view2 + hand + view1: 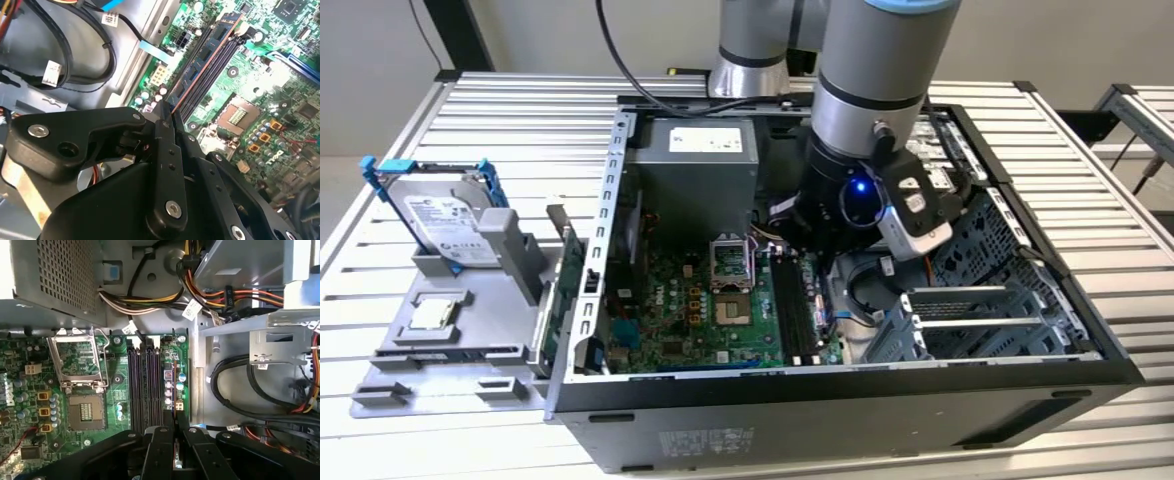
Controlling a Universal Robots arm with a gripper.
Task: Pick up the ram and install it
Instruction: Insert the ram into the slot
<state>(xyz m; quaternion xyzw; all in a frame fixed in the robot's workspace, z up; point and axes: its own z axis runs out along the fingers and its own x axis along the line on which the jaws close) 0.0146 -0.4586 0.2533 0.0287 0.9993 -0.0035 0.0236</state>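
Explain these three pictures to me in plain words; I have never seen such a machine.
The exterior view shows a grey jointed robot arm reaching into an open black computer case lying on a slatted metal table. Beside the case, a silver boxy hard drive in a blue bracket stands on a grey holder. The two wrist views come from cameras riding on the arm, looking past its black gripper at the green motherboard. The long, thin, dark bluish ram stick is held on edge above and beside the memory slots, with the gripper's fingers closed on its near end.
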